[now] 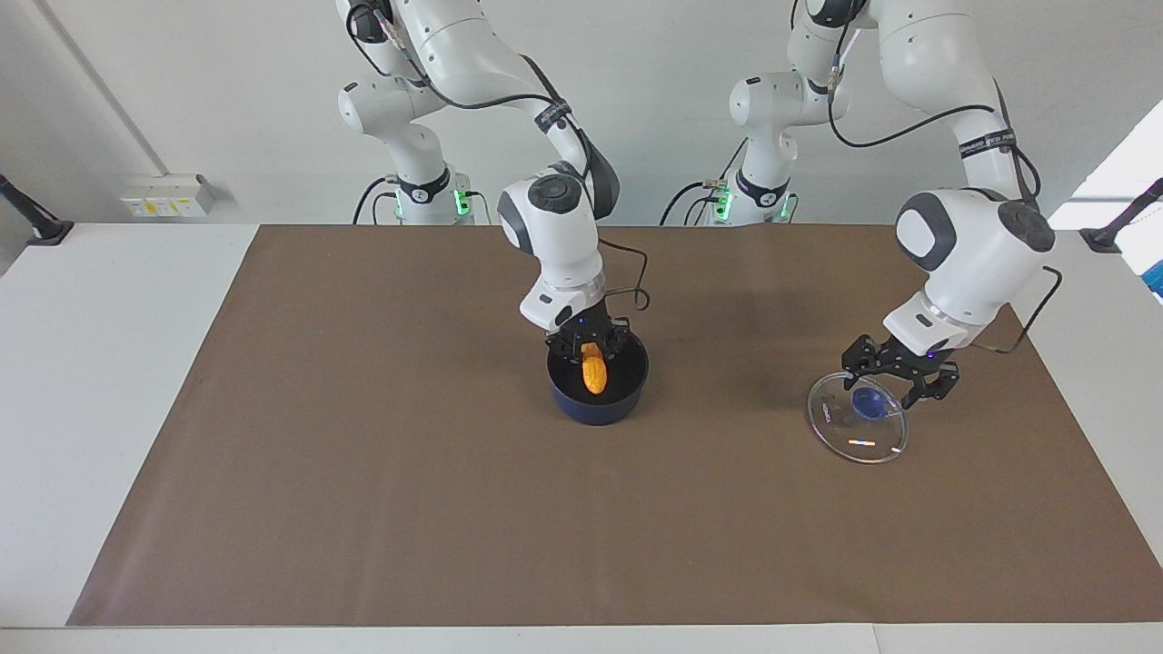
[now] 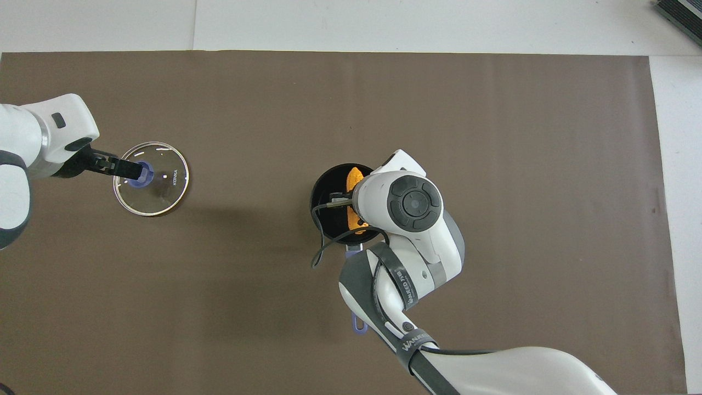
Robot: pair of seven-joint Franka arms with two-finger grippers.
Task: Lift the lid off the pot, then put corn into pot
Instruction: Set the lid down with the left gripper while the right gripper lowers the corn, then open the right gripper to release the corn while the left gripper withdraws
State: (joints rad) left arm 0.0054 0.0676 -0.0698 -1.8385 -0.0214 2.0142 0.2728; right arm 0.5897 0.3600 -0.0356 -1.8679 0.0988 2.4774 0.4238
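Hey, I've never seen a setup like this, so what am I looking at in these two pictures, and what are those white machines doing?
These are two white robot arms at a table with a brown mat. One picture looks at them from across the table, the other looks down from above their own end. A dark blue pot sits mid-table. The right gripper is shut on an orange corn cob, holding it down inside the pot. Toward the left arm's end, a clear glass lid with a blue knob lies flat on the mat. The left gripper is open just above that knob, holding nothing.
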